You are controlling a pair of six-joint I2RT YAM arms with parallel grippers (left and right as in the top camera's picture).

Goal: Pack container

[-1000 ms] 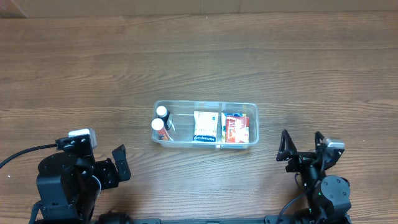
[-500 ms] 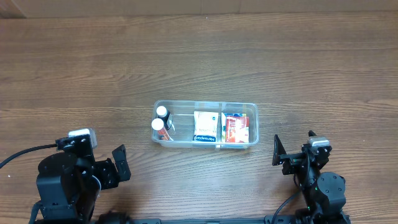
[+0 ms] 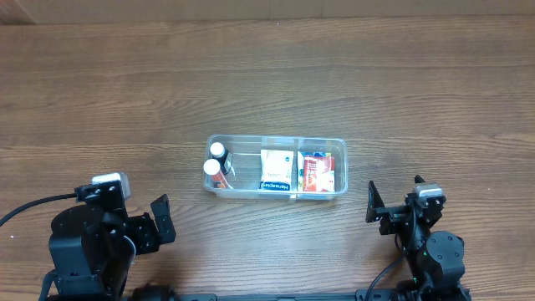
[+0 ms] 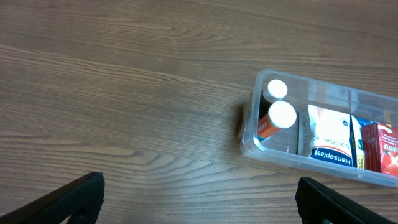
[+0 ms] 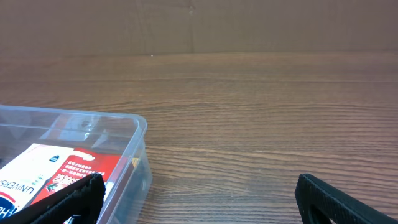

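Observation:
The clear plastic container (image 3: 338,149) sits mid-table. It holds two white-capped bottles, one orange and one dark, at its left end, a white Hansaplast box (image 3: 276,170) in the middle and a red box (image 3: 316,171) at the right. It also shows in the left wrist view (image 4: 323,91) and in the right wrist view (image 5: 138,130). My left gripper (image 3: 159,221) is open and empty near the front left, away from the container. My right gripper (image 3: 393,205) is open and empty at the front right, just past the container's right end.
The wooden table (image 3: 267,75) stretches around the container. A cardboard-coloured wall (image 5: 199,25) stands at the far edge in the right wrist view.
The right arm turned and shifted slightly left toward the container between the first two frames and has held still since. The left arm and the container's contents have not moved.

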